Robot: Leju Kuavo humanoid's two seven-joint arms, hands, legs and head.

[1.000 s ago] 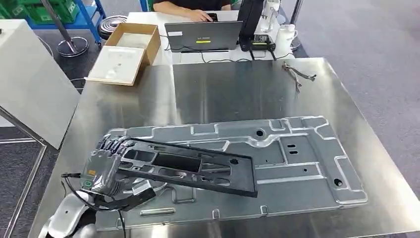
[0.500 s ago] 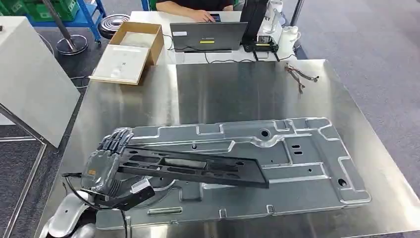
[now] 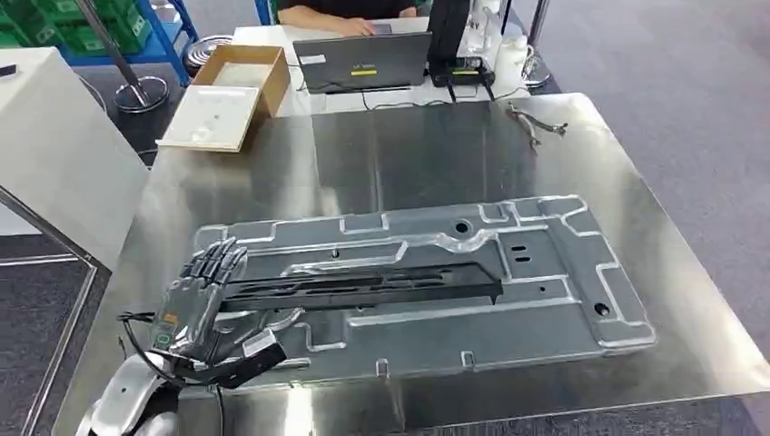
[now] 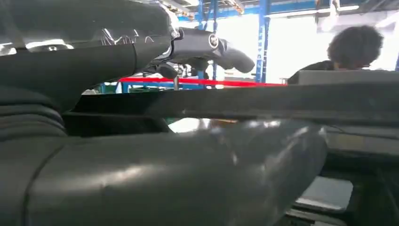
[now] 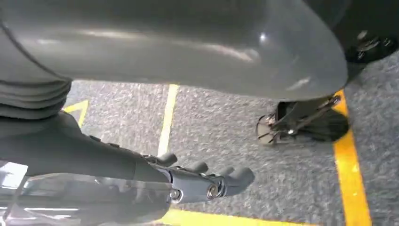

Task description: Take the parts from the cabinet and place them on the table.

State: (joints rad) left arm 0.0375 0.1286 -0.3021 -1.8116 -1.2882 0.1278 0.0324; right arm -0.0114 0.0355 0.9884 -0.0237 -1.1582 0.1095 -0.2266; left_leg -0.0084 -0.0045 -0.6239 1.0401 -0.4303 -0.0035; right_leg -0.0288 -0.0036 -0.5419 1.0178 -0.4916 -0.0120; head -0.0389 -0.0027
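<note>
Black part (image 3: 363, 286) is held up, tilted, above the big metal panel (image 3: 545, 300), which lies on the steel table (image 3: 409, 154). Left hand (image 3: 202, 295) holds the part's end nearest the robot's left, fingers over the top edge and thumb under, as the left wrist view shows. So placement isn't done yet; what's left is lowering the part, setting it down, letting go and pulling the arm clear, plus fetching any parts remaining in the cabinet, which I can't see.

Right hand (image 5: 207, 183) hangs over the floor, fingers loosely curled, holding nothing.

Around the panel: a loose wire bundle (image 3: 536, 127) near the table's far corner, well apart. Beyond the far edge, a cardboard box (image 3: 231, 91) and a laptop (image 3: 363, 62) with a person (image 3: 336, 11) behind it. The part isn't ready for release yet.
</note>
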